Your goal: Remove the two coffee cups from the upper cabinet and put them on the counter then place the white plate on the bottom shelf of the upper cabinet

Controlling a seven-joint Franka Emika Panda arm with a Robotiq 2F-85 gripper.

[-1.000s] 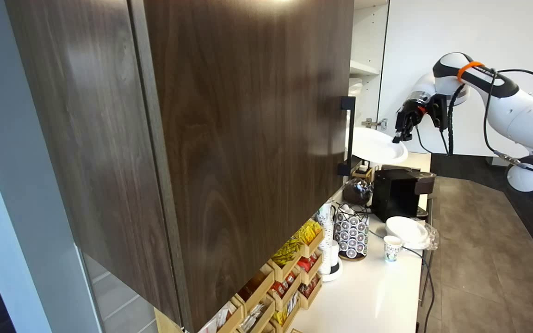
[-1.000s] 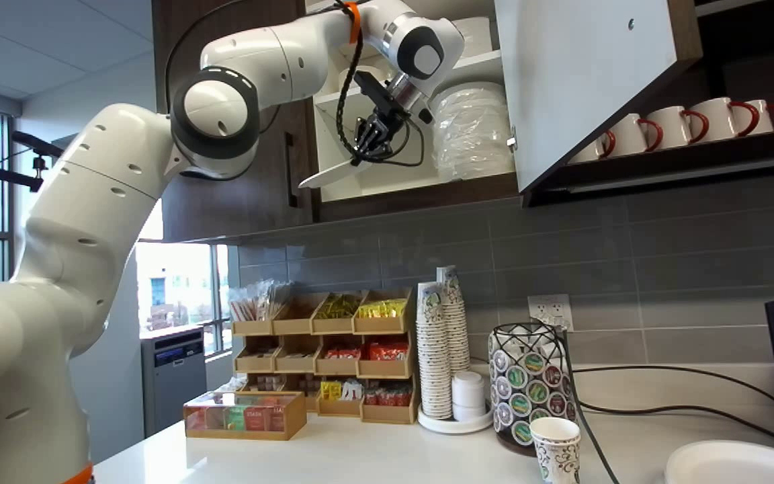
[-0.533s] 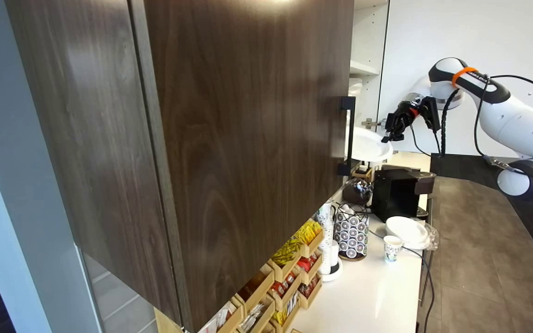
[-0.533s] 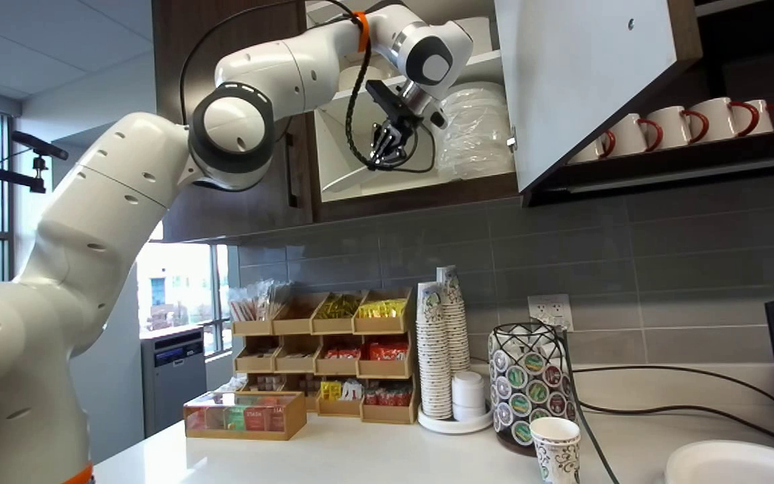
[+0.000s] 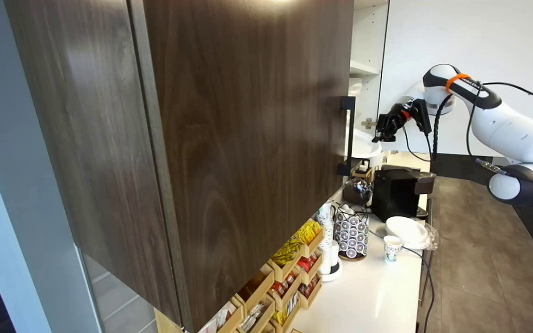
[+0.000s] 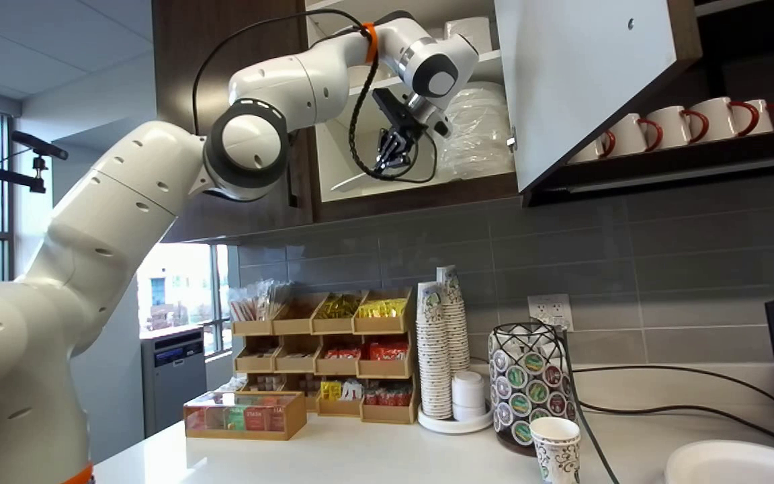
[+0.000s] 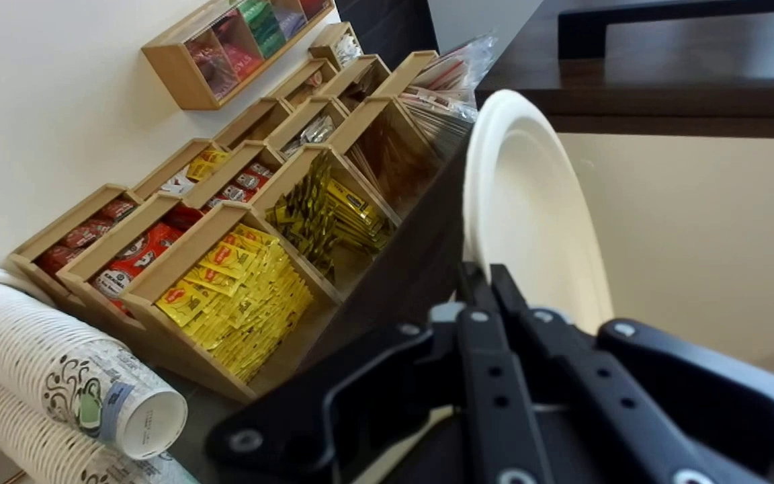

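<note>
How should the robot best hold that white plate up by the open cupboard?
Pinch the white plate by its rim, as the gripper does: the plate is thin and flat, so a jaw fits on each face. Coming from the open front of the cabinet seems best, leaving the far edge to enter first.

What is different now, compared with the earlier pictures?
The tool has carried the white plate further toward the inside of the open upper cabinet. Nothing was newly grasped or let go: it stays shut on the plate's edge. The two coffee cups stayed nested together on the counter.
</note>
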